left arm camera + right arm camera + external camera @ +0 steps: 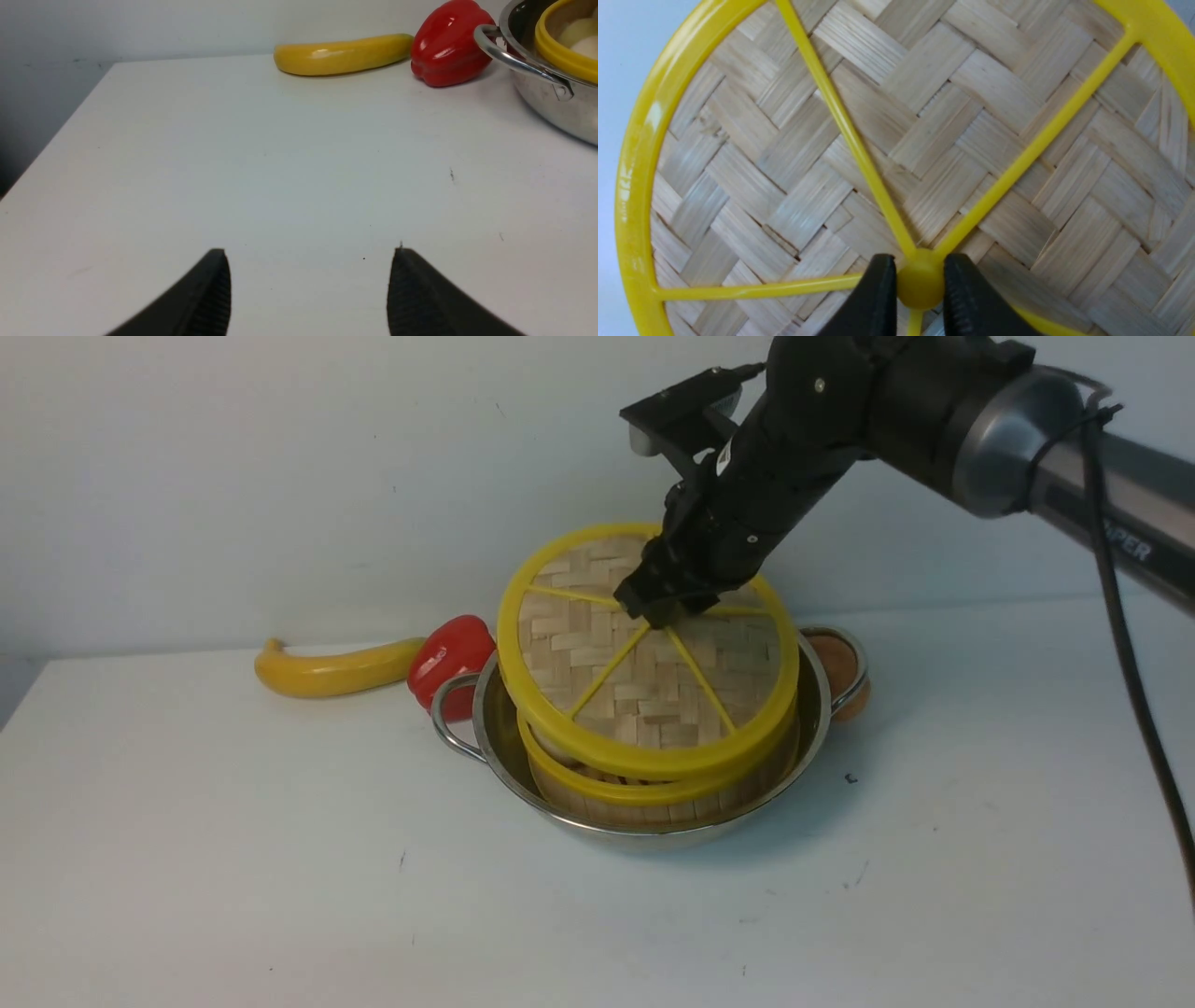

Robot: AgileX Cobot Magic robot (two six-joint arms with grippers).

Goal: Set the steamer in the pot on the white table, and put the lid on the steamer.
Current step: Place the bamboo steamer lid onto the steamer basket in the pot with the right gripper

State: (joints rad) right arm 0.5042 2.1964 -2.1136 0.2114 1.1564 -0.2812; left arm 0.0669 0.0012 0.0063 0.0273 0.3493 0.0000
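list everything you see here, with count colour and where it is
lid: 1, woven bamboo with yellow rim and spokes, tilted over the steamer
steamer: 1, bamboo with yellow rim, inside the pot
buns: count unclear, pale, in the steamer
pot: 1, shiny steel, mid-table
banana: 1, yellow, far left of the pot, by the wall
pepper: 1, red, between banana and pot
round thing: 1, orange-brown, behind the pot's right handle, mostly hidden
white table: 1, white, under everything
right gripper: 1, black, shut on the lid's centre knob
left gripper: 1, black, open over bare table
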